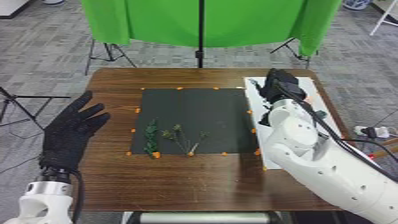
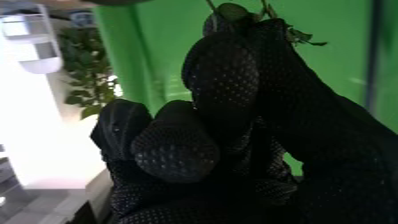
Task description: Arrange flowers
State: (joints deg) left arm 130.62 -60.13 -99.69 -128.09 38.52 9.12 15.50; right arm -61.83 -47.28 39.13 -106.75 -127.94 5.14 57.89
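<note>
Specifically, in the head view, the bench [image 1: 111,175] carries a dark mat [image 1: 195,107], which serves as the reference for all positions. A leafy stem [image 1: 151,139] lies on the mat's near left part, lengthwise. Beside it, toward the middle of the mat's near half, lie thin sprigs [image 1: 179,135] whose stalks draw together near the mat's near edge. Orange markers [image 1: 249,111] are set around the mat. A white sheet [image 1: 308,86] lies immediately right of the mat. The right hand [image 1: 280,86] is positioned over this sheet, to the right of the mat's far right corner. Additional greenery [image 1: 321,115] is held above the sheet, right of the mat. The left hand [image 1: 67,132] is left of the mat, its fingers open and spread apart.

In the right wrist view, the fingers [image 2: 222,75] are curled, with the thumb closed against them, gripping a slender cutting [image 2: 306,38]. Thin stalk portions project beyond the fingertips; small green leaves protrude just beside them. The exact point of contact is hidden by the glove.
</note>
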